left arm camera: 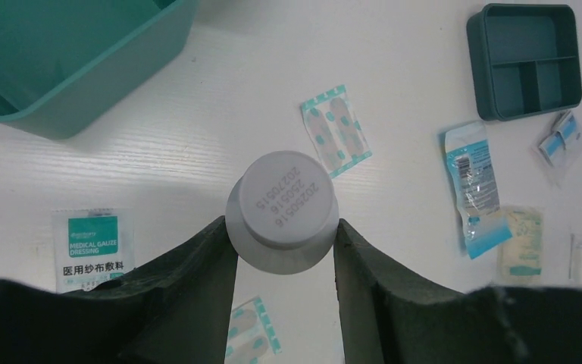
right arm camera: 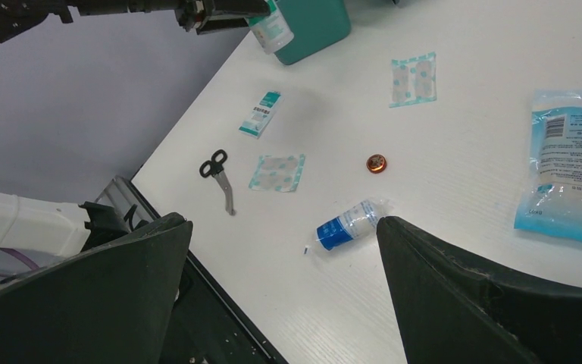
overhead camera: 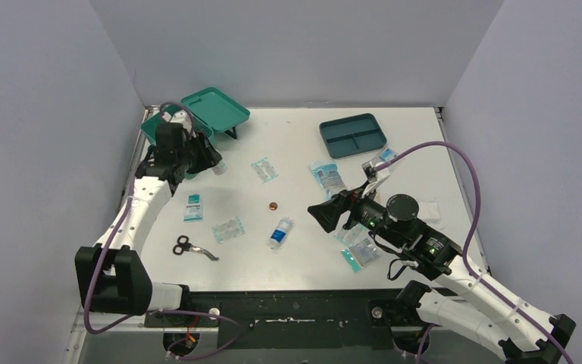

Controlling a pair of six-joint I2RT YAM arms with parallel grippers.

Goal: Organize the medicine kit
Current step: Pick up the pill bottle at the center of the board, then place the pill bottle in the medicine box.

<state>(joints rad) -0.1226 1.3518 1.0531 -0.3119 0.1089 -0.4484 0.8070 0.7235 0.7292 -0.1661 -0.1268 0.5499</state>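
Note:
The medicine kit [overhead camera: 151, 127], a teal box, stands at the back left with its lid [overhead camera: 216, 108] swung open behind it. My left gripper [overhead camera: 211, 161] hangs just in front of the box, shut on a white plastic bottle [left arm camera: 283, 208]. The bottle's printed base faces the wrist camera, and the kit's wall [left arm camera: 68, 53] shows up and to the left. My right gripper [right arm camera: 284, 221] is open and holds nothing, raised over the table's middle right [overhead camera: 326, 212], above a blue-and-clear wrapped roll [right arm camera: 346, 225].
A dark divided tray [overhead camera: 353, 135] sits at the back right. Loose on the table lie scissors [overhead camera: 194, 248], a gauze dressing packet [overhead camera: 193, 206], plaster packets [overhead camera: 264, 169] [overhead camera: 228, 228], a small copper tin [overhead camera: 273, 205], a blue-white pouch [overhead camera: 327, 177] and more packets under the right arm.

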